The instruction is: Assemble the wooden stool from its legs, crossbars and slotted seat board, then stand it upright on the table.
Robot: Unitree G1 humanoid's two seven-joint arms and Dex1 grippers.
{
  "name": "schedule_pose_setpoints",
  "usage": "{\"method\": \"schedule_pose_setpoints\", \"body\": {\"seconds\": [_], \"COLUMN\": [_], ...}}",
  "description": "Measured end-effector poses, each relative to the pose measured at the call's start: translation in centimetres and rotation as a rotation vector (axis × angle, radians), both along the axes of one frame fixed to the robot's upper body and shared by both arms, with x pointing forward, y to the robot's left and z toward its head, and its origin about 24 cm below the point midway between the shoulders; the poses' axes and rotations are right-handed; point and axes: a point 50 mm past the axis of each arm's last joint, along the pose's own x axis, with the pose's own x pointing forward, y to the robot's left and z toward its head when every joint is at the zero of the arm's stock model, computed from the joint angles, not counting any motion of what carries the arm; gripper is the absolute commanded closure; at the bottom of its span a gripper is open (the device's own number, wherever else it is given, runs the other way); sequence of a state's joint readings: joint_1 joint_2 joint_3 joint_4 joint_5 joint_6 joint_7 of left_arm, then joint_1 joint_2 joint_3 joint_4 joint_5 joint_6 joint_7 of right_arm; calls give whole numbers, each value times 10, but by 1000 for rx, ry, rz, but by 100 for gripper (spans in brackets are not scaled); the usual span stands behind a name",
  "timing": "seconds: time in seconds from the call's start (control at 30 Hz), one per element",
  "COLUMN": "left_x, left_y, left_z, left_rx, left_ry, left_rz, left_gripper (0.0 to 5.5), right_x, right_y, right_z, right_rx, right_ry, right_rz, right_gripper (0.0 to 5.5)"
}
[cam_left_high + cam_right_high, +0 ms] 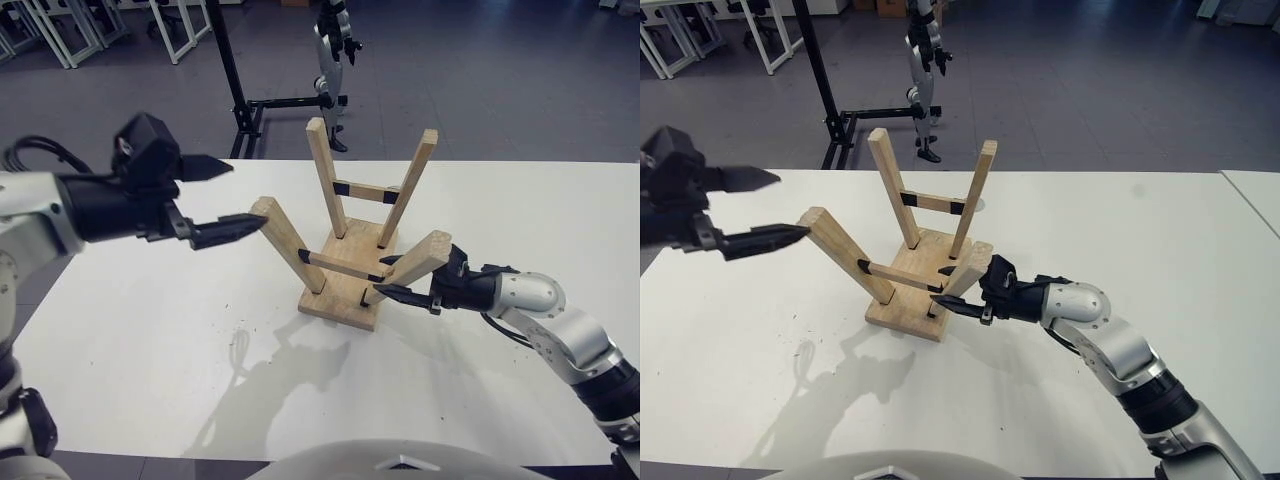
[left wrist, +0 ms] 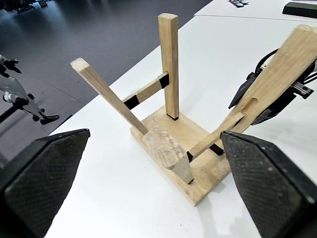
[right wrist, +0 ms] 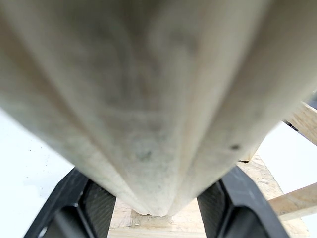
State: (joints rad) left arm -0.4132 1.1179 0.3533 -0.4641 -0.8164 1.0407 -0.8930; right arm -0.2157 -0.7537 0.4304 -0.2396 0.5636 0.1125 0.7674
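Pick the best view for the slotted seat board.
Left wrist view: seat board close up, most of its face clear. Eye views: smaller, angled. Right wrist view: a sliver past the leg.

A black metal stand (image 1: 236,90) rises from the grey floor (image 1: 500,70), a small humanoid figure (image 1: 333,50) just beside it.

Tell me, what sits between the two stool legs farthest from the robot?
A short wooden crossbar with black ends bridges the far left leg and the far right leg, partway up them. The left eye view shows it plainly.
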Motion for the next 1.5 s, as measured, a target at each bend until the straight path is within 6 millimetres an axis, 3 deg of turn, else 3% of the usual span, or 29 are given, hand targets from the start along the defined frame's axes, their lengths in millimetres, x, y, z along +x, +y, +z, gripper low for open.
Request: {"method": "schedule_pose_setpoints", "body": {"seconds": [0.1, 0.23, 0.37, 0.5, 0.7, 0.77, 1.0, 1.1, 1.5], "left_x": [3, 11, 28, 46, 55, 57, 63, 67, 59], "left_y": [2, -39, -83, -114, -168, -177, -177, -168, -166], "left_z": [26, 30, 2, -32, -83, -92, -96, -98, -101], "left_rx": [58, 148, 288, 490, 620, 637, 696, 739, 722], "left_ry": [-110, -128, -74, -63, -57, -65, -80, -53, 8], "left_rz": [-48, -351, -611, -742, -917, -934, -904, -895, -934], "left_gripper": [64, 64, 64, 64, 64, 105, 226, 282, 476], "right_x": [0, 0, 1, 1, 1, 2, 3, 3, 3], "right_y": [0, 1, 2, 2, 3, 4, 4, 4, 4], "right_z": [0, 0, 0, 0, 1, 1, 1, 1, 1], "right_rx": [-1, -2, -3, -4, -5, -7, -10, -10, -10], "right_ry": [-1, -3, -4, -6, -7, -8, -9, -9, -9], "right_rz": [0, 4, 7, 9, 14, 18, 22, 22, 22], "right_gripper": [347, 347, 347, 347, 347, 347, 347, 347, 347]}}
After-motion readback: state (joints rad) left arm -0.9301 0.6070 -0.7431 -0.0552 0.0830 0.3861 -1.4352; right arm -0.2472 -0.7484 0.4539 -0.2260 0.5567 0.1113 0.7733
